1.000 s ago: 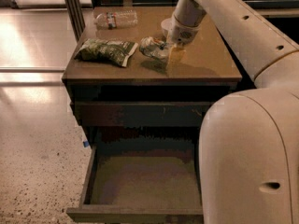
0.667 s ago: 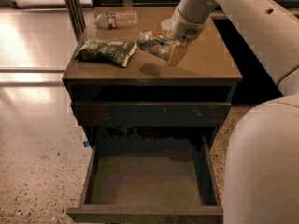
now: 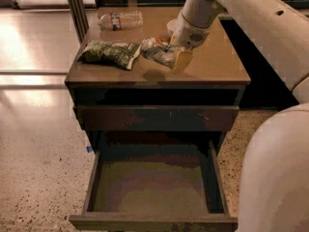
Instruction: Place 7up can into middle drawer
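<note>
The 7up can [image 3: 155,50], silvery-white and green, is held on its side a little above the cabinet top [image 3: 212,64]; its shadow lies on the wood below it. My gripper [image 3: 173,57] comes down from the upper right and is shut on the can's right end. The middle drawer [image 3: 152,185] is pulled open at the bottom of the cabinet, below and in front of the can. Its grey-brown floor is bare.
A dark green snack bag [image 3: 108,52] lies on the cabinet top left of the can. A clear water bottle [image 3: 120,20] lies at the back left. A white bowl [image 3: 170,26] shows partly behind my wrist. My pale body [image 3: 275,178] fills the lower right.
The can has risen off the cabinet top in my gripper and now casts a shadow. My body takes up less of the right side of the view.
</note>
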Action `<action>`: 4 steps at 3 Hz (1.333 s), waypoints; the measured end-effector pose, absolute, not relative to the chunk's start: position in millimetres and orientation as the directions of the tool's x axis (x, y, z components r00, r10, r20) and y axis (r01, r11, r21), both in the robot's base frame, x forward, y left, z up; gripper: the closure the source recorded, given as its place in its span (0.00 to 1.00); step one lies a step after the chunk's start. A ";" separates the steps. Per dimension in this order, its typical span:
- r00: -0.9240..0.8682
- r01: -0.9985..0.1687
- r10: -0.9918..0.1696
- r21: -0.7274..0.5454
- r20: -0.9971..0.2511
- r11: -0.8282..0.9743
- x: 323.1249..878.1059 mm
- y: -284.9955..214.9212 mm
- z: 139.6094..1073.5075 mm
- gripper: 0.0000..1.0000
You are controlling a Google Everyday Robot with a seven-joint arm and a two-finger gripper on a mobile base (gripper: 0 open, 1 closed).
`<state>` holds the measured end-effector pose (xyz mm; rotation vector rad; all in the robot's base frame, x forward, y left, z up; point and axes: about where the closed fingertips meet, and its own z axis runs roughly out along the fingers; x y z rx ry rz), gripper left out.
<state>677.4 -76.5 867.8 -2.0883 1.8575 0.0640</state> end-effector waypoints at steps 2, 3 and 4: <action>0.105 -0.977 -0.975 -0.204 -0.196 -0.064 555.3 -59.1 899.6 1.00; 0.105 -0.977 -0.975 -0.204 -0.196 -0.064 555.3 -59.1 899.6 1.00; 0.066 -0.983 -0.973 -0.184 -0.223 -0.024 553.9 -70.1 868.1 1.00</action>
